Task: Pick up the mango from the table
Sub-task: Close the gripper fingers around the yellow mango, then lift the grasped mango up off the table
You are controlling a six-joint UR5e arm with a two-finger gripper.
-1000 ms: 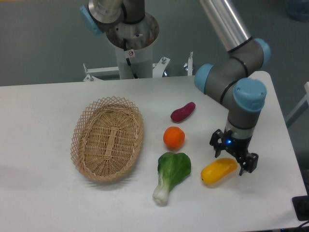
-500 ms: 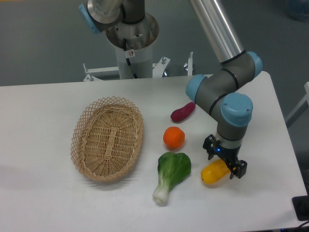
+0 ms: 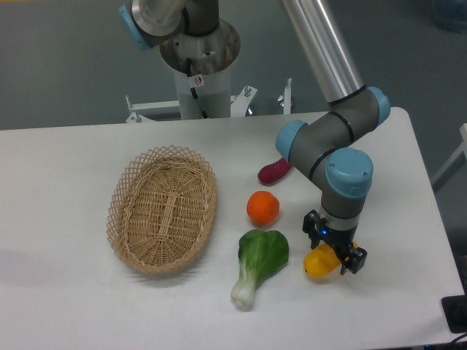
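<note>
From the fixed camera, the gripper [image 3: 333, 246] points down at the near right part of the table [image 3: 66, 299], its two black fingers spread to either side of the mango [image 3: 317, 263]. The mango lies on the table between the jaws, with its yellow end showing out on the side toward the bok choy [image 3: 259, 263]; the rest is hidden under the wrist. The jaws stand parted around the fruit, and I cannot tell whether the pads already touch its skin. Just beyond the jaws, on the bok choy side, sits the orange [image 3: 263, 208], near but apart from the gripper. Farther back from the jaws lies the purple sweet potato [image 3: 273, 172], partly covered by the arm's elbow joint. The wicker basket [image 3: 162, 208] rests well apart, past the bok choy and orange
</note>
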